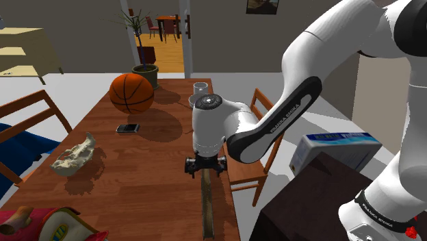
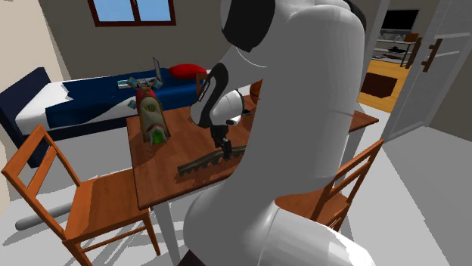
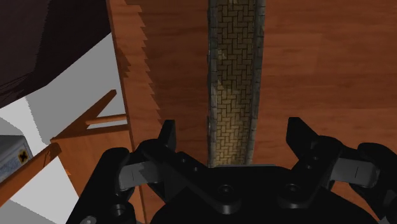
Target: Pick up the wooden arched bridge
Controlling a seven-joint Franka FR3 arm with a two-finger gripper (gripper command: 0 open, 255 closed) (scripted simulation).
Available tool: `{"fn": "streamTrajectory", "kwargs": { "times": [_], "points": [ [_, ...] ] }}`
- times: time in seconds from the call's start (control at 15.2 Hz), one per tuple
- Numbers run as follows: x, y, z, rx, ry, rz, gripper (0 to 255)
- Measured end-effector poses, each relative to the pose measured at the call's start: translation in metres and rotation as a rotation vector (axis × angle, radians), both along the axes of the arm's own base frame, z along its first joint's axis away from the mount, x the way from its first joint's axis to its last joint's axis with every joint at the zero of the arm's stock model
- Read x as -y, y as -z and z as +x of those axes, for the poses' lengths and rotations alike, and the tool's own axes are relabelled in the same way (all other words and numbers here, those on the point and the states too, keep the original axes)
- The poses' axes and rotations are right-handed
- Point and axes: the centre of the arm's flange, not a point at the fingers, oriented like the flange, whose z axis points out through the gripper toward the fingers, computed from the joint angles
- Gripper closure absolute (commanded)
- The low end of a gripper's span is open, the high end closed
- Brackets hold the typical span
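Observation:
The bridge (image 1: 206, 205) is a long, narrow strip with a brick-patterned deck and low side rails. It lies flat on the wooden table (image 1: 144, 178), close to the table's edge on the shoulder view's right. My black gripper (image 1: 204, 170) hangs just over the bridge, short of its far end, pointing down. In the second exterior view the gripper (image 2: 225, 149) stands above the bridge (image 2: 200, 162) between its ends. In the wrist view the bridge (image 3: 233, 76) runs between the fingers (image 3: 167, 137), which stand wide apart on either side without touching it. The gripper (image 3: 232, 127) is open.
A basketball (image 1: 131, 93), a small dark phone (image 1: 127, 128) and a pale bony object (image 1: 75, 156) lie on the table. A white cup (image 1: 200, 89) stands at the far end. A wooden chair (image 1: 260, 147) sits beside the table edge near the bridge. A colourful pack (image 2: 153, 121) lies further along.

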Motion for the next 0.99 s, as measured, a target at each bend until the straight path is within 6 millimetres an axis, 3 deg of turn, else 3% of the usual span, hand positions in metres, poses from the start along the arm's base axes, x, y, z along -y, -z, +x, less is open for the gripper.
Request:
{"fn": "streamTrajectory", "kwargs": {
  "times": [0.66, 0.99],
  "points": [
    [-0.001, 0.002, 0.000, 0.001, 0.000, 0.000, 255],
    [-0.001, -0.018, 0.000, 0.000, 0.000, 0.000, 255]
  ]
}}
